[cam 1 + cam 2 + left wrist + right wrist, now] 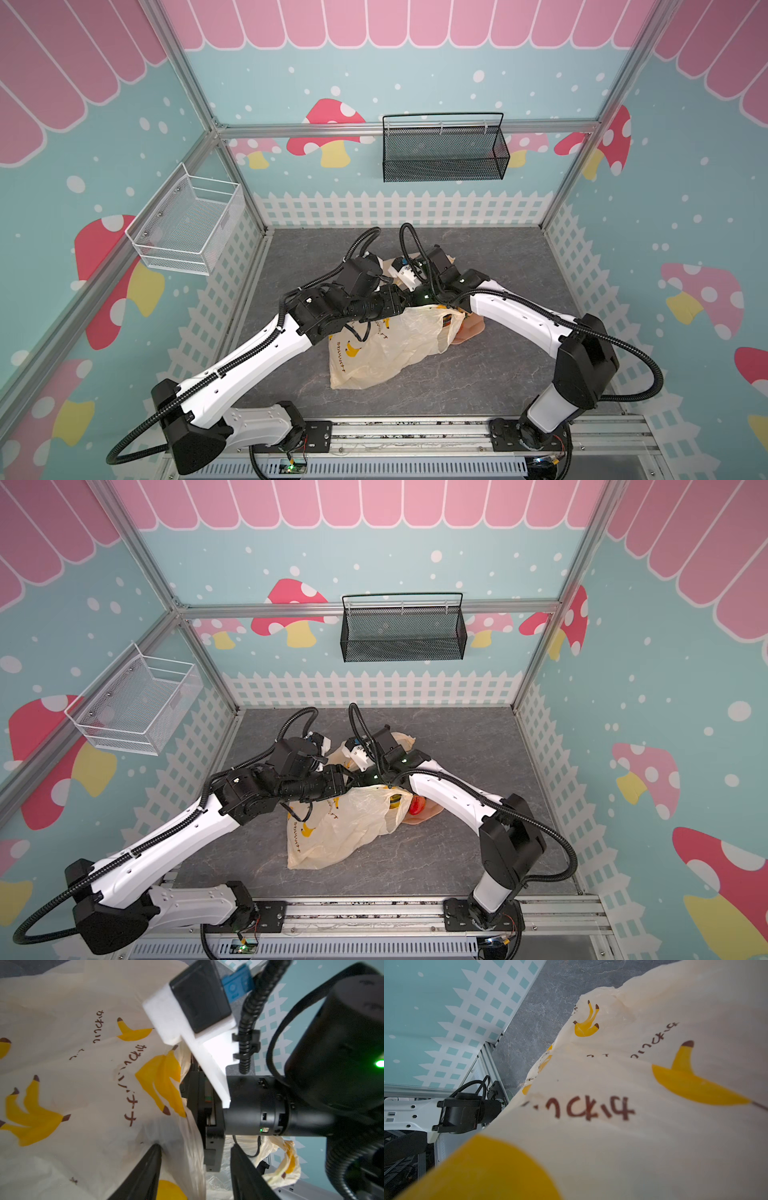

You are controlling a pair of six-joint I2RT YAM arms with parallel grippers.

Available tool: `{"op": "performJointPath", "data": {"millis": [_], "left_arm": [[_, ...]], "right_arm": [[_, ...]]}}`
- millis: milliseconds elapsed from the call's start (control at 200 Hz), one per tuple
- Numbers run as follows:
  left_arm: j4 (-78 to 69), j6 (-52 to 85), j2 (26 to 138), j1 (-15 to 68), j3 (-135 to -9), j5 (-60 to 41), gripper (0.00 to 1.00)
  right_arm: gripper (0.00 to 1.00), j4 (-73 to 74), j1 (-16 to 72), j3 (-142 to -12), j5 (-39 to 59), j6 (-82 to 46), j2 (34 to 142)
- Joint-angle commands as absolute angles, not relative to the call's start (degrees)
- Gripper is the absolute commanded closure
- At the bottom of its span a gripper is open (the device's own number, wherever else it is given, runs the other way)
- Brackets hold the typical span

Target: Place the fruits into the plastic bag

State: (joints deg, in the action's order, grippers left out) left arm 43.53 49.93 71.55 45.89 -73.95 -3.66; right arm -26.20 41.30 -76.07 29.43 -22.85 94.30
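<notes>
The cream plastic bag [386, 353] [340, 829] with printed bananas lies crumpled in the middle of the table, and both arms meet over its far end. In the left wrist view my left gripper [195, 1145] stands open. A fold of the bag [83, 1084] lies between its fingers, and one fingertip [156, 1147] presses on the film. My right gripper's body [209, 1105] reaches into the bag and its fingers are hidden. Bag film [633, 1126] fills most of the right wrist view. One red fruit [417, 805] shows on the pink plate [432, 812] beside the bag. Other fruits are hidden.
A black mesh basket [442, 153] hangs on the back wall and a white wire basket [187, 224] on the left wall. The grey table [498, 374] is closed in by frame posts and walls. A bag handle loop [286, 1163] hangs past my left fingers.
</notes>
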Motion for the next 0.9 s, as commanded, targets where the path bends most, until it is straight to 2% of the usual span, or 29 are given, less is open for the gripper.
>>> {"op": "performJointPath", "data": {"millis": [0,75,185,555,755,895], "left_arm": [[46.0,48.9,72.4,46.2,-75.6,-4.0,0.53],[46.0,48.9,71.9,46.1,-75.5,-3.5,0.64],[46.2,48.8,71.2,46.1,-75.7,-3.3,0.73],[47.6,48.4,69.1,46.1,-74.4,-2.3,0.94],[50.3,46.7,68.5,45.7,-73.9,-1.4,1.0],[50.6,45.0,67.7,45.7,-73.3,-1.7,1.0]], "right_arm": [[0.26,-25.6,42.2,-75.4,30.2,-23.2,92.4],[0.27,-25.6,42.3,-75.3,29.9,-23.3,92.3],[0.27,-25.6,42.4,-75.2,29.8,-23.5,92.2],[0.28,-25.7,42.5,-75.5,29.2,-23.8,91.8],[0.25,-28.4,42.1,-78.3,26.8,-23.2,90.9],[0.24,-30.1,41.3,-79.3,23.2,-23.7,89.7]]}}
